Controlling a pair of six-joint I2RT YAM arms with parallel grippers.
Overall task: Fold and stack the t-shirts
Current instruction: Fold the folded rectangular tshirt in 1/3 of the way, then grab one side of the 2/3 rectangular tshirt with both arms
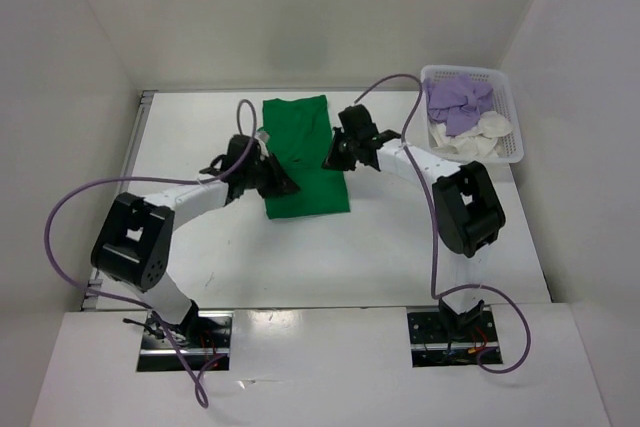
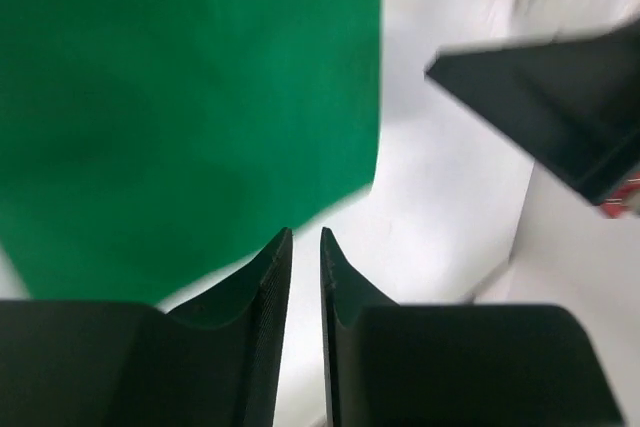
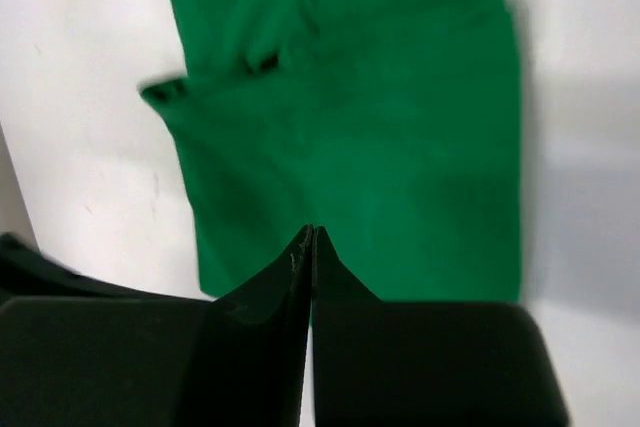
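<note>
While the green t-shirt [image 1: 300,137] lies folded lengthwise on the table [image 1: 400,247] near its far edge, within both arms' reach, the left gripper [image 2: 305,247] hovers slightly parted and empty, the right gripper [image 3: 312,237] pinched closed on nothing, likely between folds

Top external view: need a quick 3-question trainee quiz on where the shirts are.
1. Which colour t-shirt lies on the table?
2. The lavender t-shirt and cream t-shirt are: A flat on the table, B in the basket, C draped over the table's edge.
3. True or false: all three t-shirts are stacked.
Key: 1 green t-shirt; 2 B; 3 false.
</note>
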